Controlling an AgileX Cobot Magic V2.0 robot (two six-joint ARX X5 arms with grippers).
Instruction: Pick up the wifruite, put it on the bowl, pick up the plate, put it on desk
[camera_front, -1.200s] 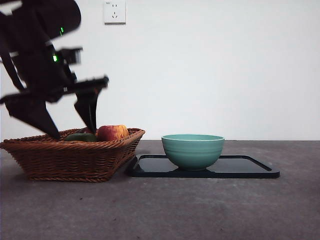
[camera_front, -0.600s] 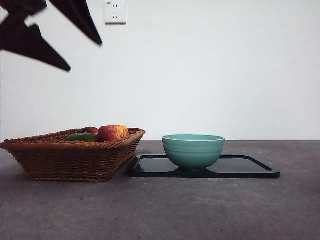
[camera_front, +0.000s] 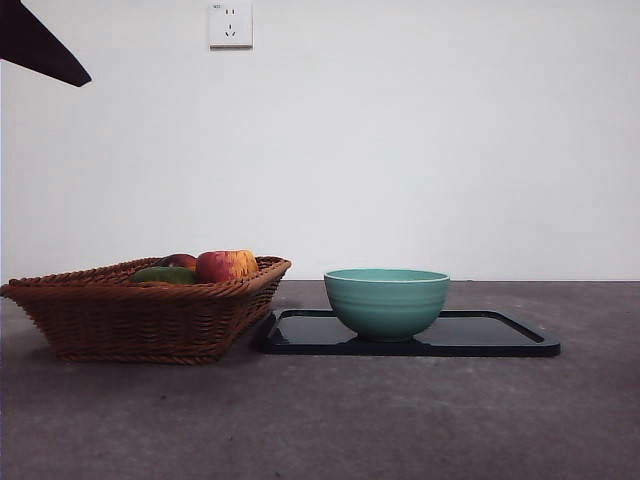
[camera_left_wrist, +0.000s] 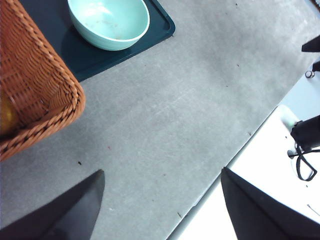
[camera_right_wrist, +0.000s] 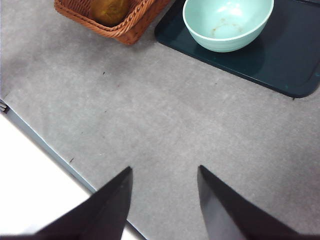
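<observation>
Left gripper (camera_left_wrist: 160, 210) up above bare desk (camera_left_wrist: 165, 115) near its edge, jaws spread wide and holding nothing, seen in the front view only as a black tip (camera_front: 40, 45) in the top corner. Right gripper (camera_right_wrist: 164, 200) likewise parted and empty over the desk. Tan-brown wifruite (camera_right_wrist: 109, 10) lying in the wicker basket (camera_front: 140, 315) beside a red-yellow apple (camera_front: 225, 265) and a green fruit (camera_front: 162, 274); teal bowl (camera_front: 386, 302) empty, standing on the dark tray (camera_front: 500, 335) just beside the basket.

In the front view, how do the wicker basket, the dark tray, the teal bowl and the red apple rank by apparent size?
1. Dark tray and wicker basket: similar width; unsure.
2. Teal bowl.
3. Red apple, partly hidden.
</observation>
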